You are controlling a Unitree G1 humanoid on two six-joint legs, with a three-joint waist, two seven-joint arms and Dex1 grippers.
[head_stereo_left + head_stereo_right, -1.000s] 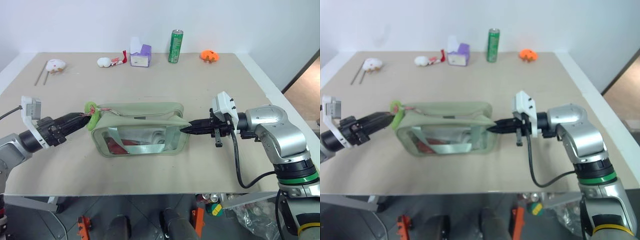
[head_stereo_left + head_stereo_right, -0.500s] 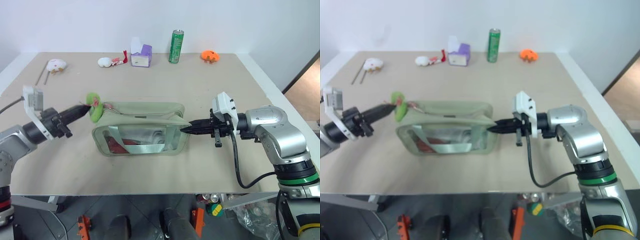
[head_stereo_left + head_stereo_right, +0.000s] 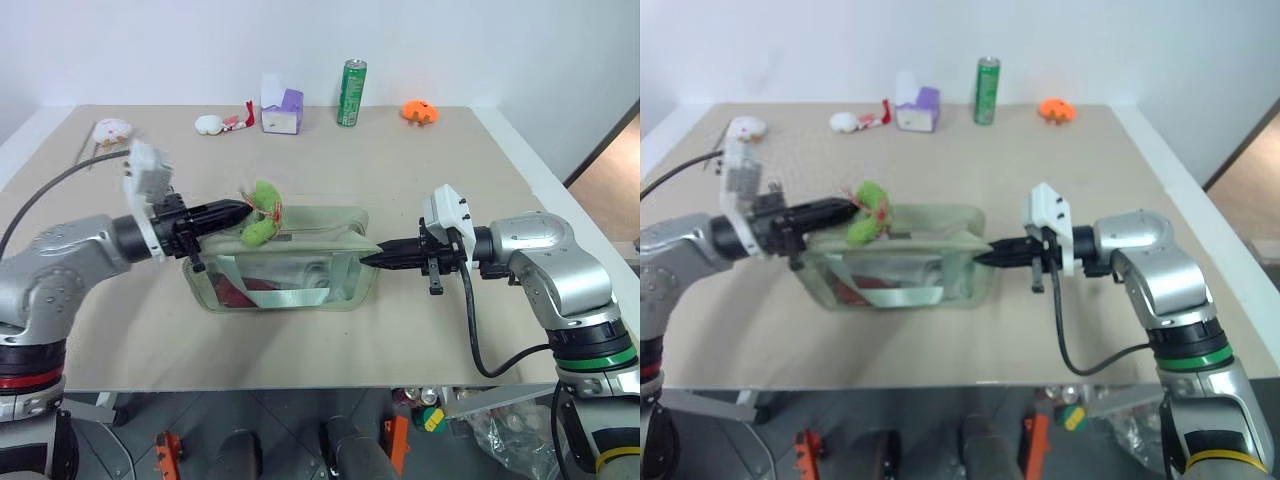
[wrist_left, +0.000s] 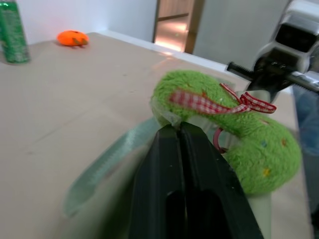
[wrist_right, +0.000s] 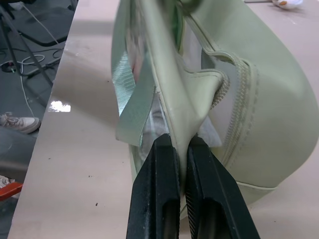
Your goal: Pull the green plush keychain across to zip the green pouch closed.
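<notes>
The green pouch [image 3: 318, 226] lies flat in the middle of the table, with red and white contents visible through its clear side. My left gripper [image 3: 243, 207] points right over the pouch's top and is shut on the edge of the green plush keychain [image 3: 260, 217]. That lime plush [image 4: 242, 147] carries a red checked ribbon and sits roughly a third of the way along the zipper. My right gripper [image 3: 366, 260] is shut on the pouch's right end, its fingers [image 5: 159, 164] pinching the fabric fold there.
Along the table's far edge stand a green can [image 3: 352, 92], a purple-white box [image 3: 281, 108], a white plush toy [image 3: 220, 123] and an orange object [image 3: 420, 110]. A small white item with two sticks [image 3: 108, 130] lies at the far left.
My left gripper has carried the keychain right and slightly up, from the pouch's left end to over its top. The right gripper and the pouch's right end have stayed put.
</notes>
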